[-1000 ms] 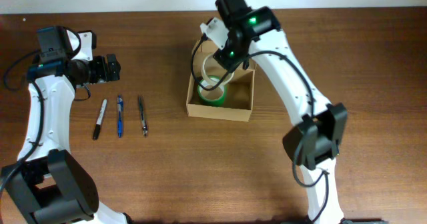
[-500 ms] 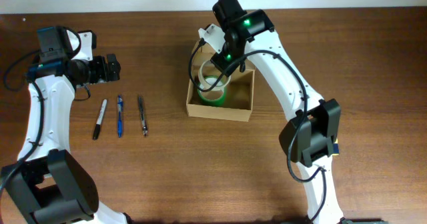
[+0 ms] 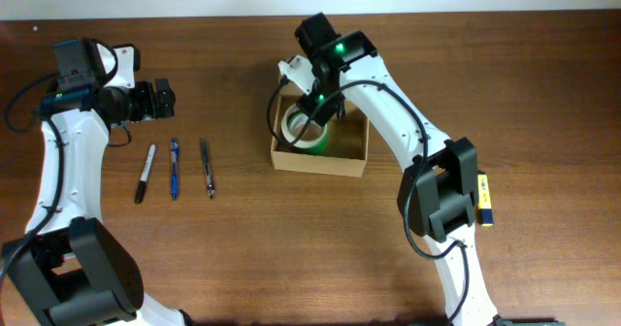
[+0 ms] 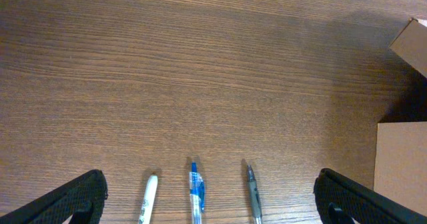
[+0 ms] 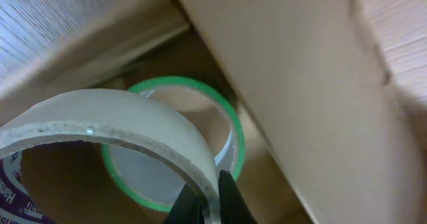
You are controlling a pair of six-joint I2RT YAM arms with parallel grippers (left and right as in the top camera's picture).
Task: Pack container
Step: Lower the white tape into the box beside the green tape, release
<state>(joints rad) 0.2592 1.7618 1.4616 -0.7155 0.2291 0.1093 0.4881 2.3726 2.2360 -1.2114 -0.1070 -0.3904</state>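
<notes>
The container, a tan cardboard box (image 3: 320, 161) with its flap open, sits at the table's middle. A green tape roll (image 3: 312, 142) lies flat inside it, also seen in the right wrist view (image 5: 230, 127). My right gripper (image 3: 315, 101) is shut on the rim of a white tape roll (image 5: 100, 117) and holds it tilted inside the box's left part, just over the green roll. The box wall (image 5: 300, 84) rises close on the right of that view. My left gripper (image 3: 160, 98) is open and empty at the far left, above the pens.
A white marker (image 3: 144, 173), a blue pen (image 3: 175, 168) and a grey pen (image 3: 208, 167) lie side by side left of the box; they show between my left fingers (image 4: 220, 184). A yellow and blue item (image 3: 483, 198) lies to the right.
My right gripper has moved left and lower with the white tape roll, into the box's left part. The arm's shift uncovered the yellow and blue item. The left arm has not moved.
</notes>
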